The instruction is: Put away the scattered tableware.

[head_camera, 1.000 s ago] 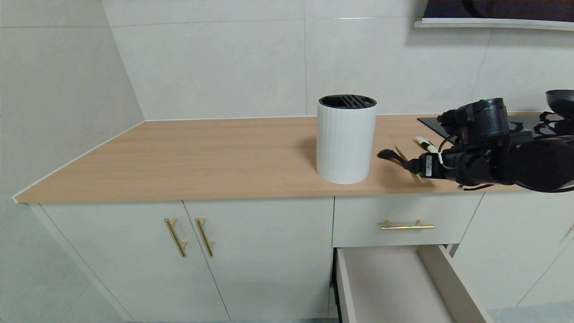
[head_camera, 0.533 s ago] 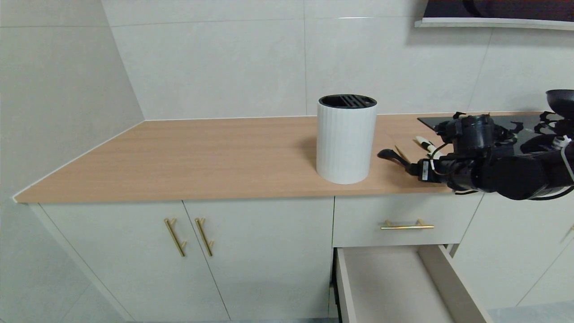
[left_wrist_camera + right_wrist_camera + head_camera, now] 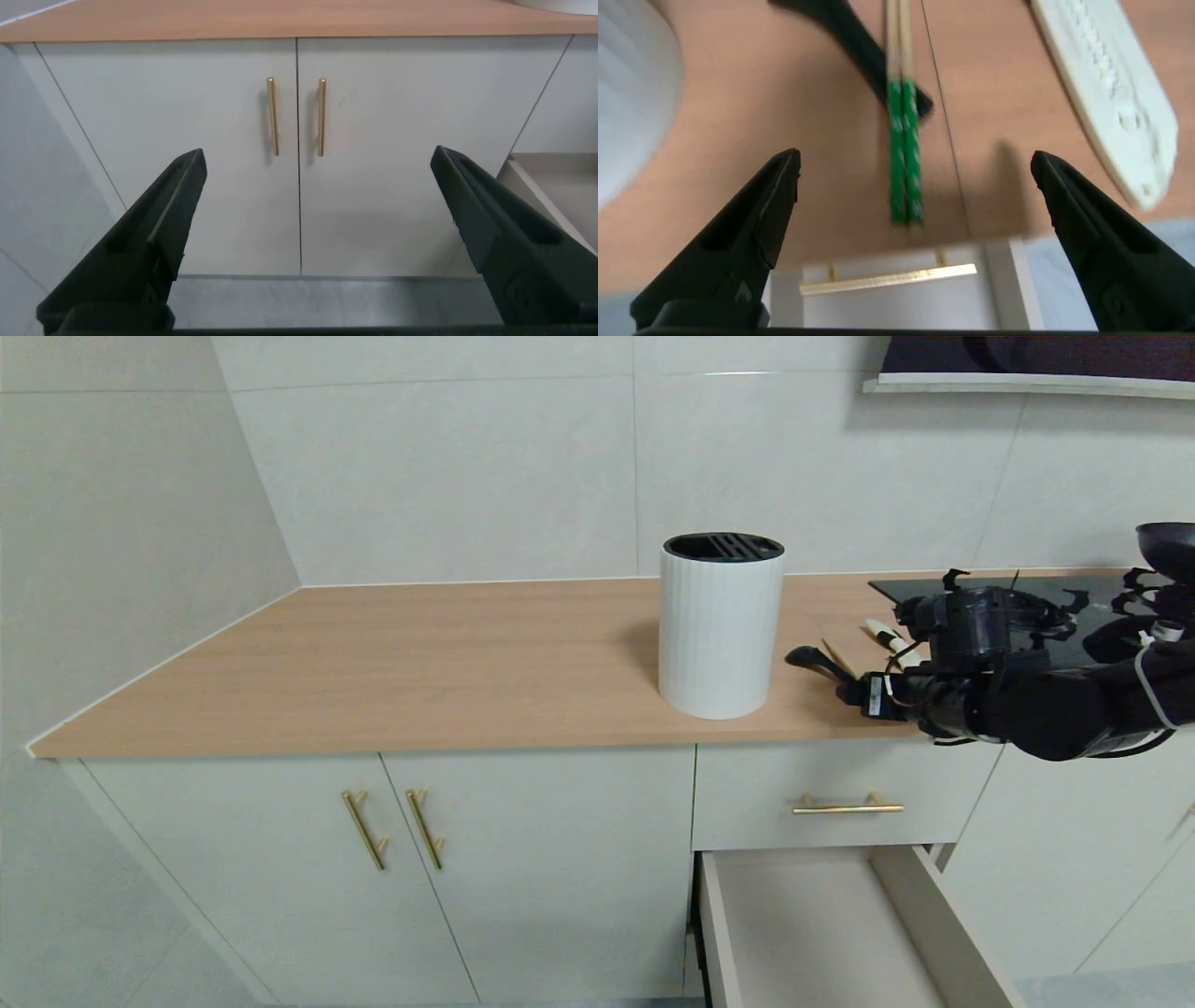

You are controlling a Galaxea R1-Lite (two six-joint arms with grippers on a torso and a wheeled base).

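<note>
Your left gripper (image 3: 316, 155) faces the cabinet doors (image 3: 299, 149) below the counter (image 3: 420, 663), jaws wide open. At the holder's (image 3: 720, 625) 3 o'clock lie a spoon (image 3: 808, 659), chopsticks (image 3: 903, 140) crossing its handle, and a white utensil (image 3: 1102, 93) farther out. Your right gripper (image 3: 915, 157) hangs just above the chopsticks, jaws wide open and holding nothing.

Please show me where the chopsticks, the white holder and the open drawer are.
chopsticks (image 3: 904, 121), right wrist view, on the green ends.
white holder (image 3: 721, 635), head view, on its side wall.
open drawer (image 3: 803, 924), head view, on its bare floor.
</note>
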